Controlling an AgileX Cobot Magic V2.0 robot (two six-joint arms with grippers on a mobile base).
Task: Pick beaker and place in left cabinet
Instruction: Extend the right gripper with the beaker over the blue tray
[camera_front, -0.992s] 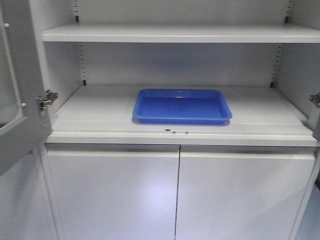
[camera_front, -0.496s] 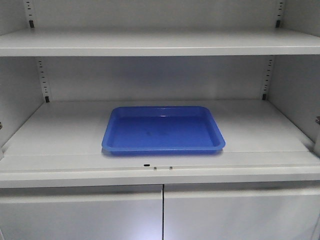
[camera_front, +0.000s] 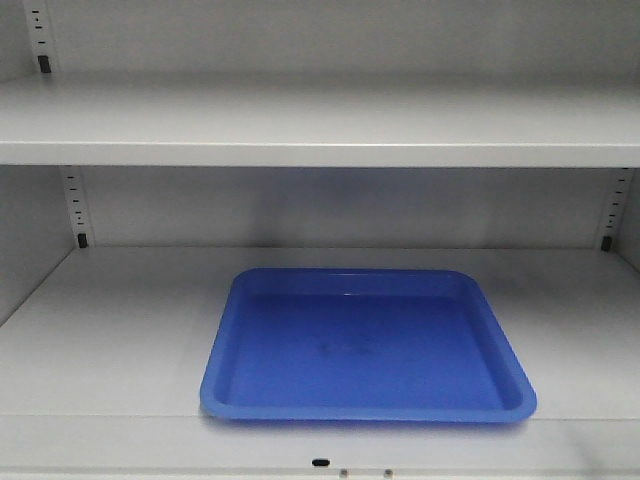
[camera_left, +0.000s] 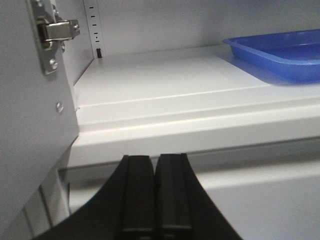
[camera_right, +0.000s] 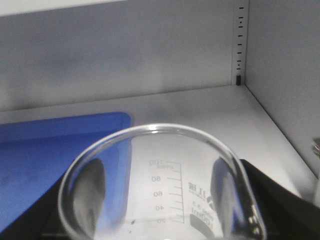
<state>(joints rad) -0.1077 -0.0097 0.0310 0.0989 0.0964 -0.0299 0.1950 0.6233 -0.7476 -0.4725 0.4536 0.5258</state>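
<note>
left tool (camera_left: 155, 200): clenched, its two black fingers pressed flat together with nothing between them; it sits low, under the front edge of the lower shelf (camera_left: 165, 85), towards the front-left corner, close by the door hinge (camera_left: 55, 30).
right tool (camera_right: 155, 220): grasping the beaker (camera_right: 165, 175), with dark fingers showing at the left and right of the glass.
beaker: held in the right tool, not yet set down; its rim is nearest the wrist camera and the printed scale reads the right way up, so its long axis looks about upright.
blue tray (camera_front: 365, 345): lies flat on the lower shelf at the middle of the front edge, with nothing in it.
relation that matters: from the beaker, the tray lies ahead and to the left, and bare shelf lies ahead and to the right, towards the back-right corner under the peg-hole strip (camera_right: 240, 45). The right arm carries the glass, so it is the nearer one. Whether the beaker has crossed the shelf's front edge cannot be told.
left cabinet (camera_front: 330, 205): open, with the upper shelf (camera_front: 320, 130) overhead, which probably leaves little height to lift the beaker in.
likely next need: forward, then down, keeping the glass upright.
</note>
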